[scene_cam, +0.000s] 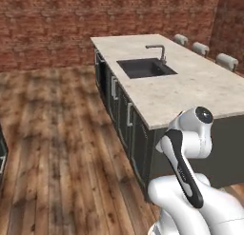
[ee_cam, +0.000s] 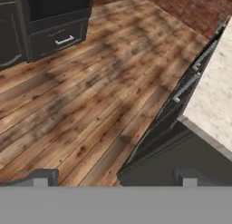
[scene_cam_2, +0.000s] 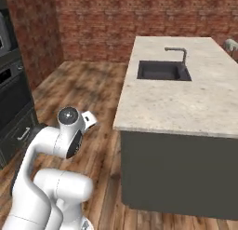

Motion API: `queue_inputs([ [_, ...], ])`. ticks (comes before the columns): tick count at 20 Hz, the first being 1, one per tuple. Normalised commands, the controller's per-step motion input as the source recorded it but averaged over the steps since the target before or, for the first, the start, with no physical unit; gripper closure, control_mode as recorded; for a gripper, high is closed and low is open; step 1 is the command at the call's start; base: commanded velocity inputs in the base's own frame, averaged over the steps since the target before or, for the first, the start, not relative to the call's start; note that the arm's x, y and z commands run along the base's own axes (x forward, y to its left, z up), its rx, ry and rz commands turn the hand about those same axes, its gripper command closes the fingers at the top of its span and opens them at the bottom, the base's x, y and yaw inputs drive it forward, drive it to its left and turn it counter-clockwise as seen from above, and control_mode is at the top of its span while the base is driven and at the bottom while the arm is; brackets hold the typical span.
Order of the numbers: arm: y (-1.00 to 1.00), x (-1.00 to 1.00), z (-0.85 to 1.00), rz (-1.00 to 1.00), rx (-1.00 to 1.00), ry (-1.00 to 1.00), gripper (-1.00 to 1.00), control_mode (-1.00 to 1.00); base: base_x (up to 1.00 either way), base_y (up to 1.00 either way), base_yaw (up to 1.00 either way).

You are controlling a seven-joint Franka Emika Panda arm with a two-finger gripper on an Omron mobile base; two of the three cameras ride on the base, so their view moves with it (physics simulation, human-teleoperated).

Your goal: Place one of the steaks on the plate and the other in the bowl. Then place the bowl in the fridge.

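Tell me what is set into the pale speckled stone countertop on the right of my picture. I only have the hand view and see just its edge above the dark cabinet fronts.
Observer: A dark rectangular sink basin is sunk into that countertop. Both base views look down on it.
Operator: Is there a tap with it?
Observer: Yes, a grey metal faucet stands at the basin's far edge, with its spout bent over the basin.
Operator: What is along the island's far side?
Observer: A row of pale rounded seat backs lines that edge in the left base view.
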Motion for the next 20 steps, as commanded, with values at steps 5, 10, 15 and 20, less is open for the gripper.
queue_inputs([
  [5, 0.00, 0.00, 0.00, 0.00, 0.00, 0.00, -1.00, 1.00, 0.00, -0.52, -0.68],
  [10, 0.00, 0.00, 0.00, 0.00, 0.00, 0.00, -1.00, 1.00, 0.11, -0.41, -0.65],
  [15, 0.00, 0.00, 0.00, 0.00, 0.00, 0.00, -1.00, 1.00, 0.44, -0.33, -0.61],
  [20, 0.00, 0.00, 0.00, 0.00, 0.00, 0.00, -1.00, 1.00, 0.76, -0.10, -0.52],
])
